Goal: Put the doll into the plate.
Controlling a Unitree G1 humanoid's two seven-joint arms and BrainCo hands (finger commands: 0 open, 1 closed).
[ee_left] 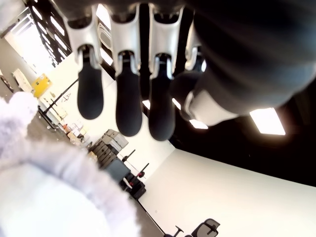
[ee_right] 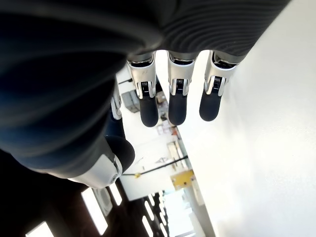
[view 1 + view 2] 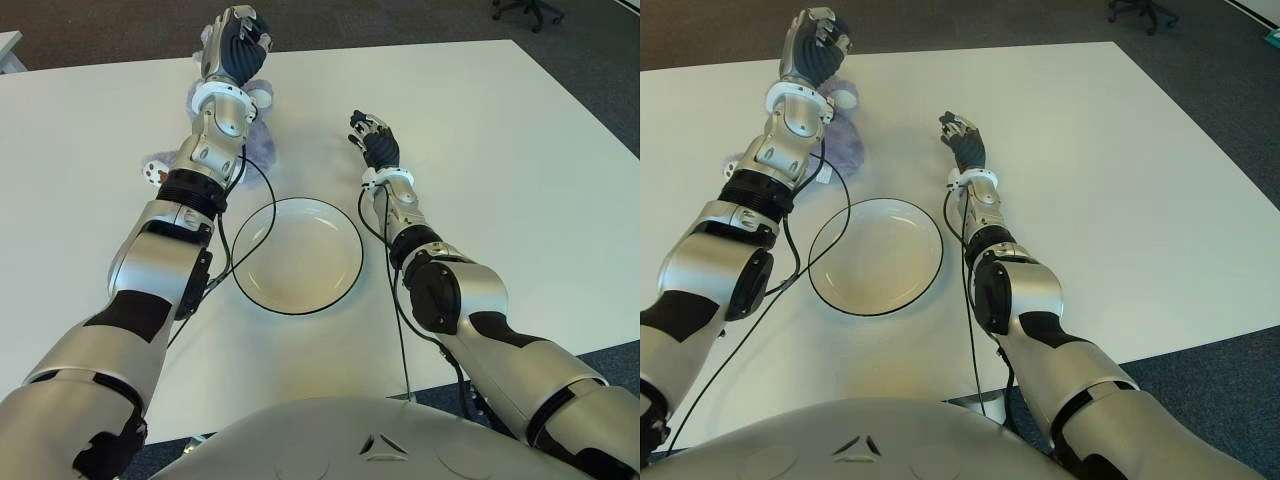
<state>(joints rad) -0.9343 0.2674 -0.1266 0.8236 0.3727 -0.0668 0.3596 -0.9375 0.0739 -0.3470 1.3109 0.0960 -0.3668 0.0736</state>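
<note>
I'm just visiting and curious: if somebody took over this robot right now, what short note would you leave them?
Left hand: raised above the doll, fingers relaxed, holding nothing.
Right hand: open and empty, showing to the right of the plate, farther back.
The doll is on the white table, behind the plate, partly hidden by the left forearm.
Done: nothing yet; the plate is empty.
Left: grasp the doll and put it into the plate.

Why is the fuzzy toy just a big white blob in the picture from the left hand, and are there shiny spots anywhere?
In the left wrist view the doll sits too close to the lens, so it blurs, while the left hand hangs open above it. In the left eye view the plate rim catches a soft gleam. In the right wrist view the table glares white beside the open right hand.
</note>
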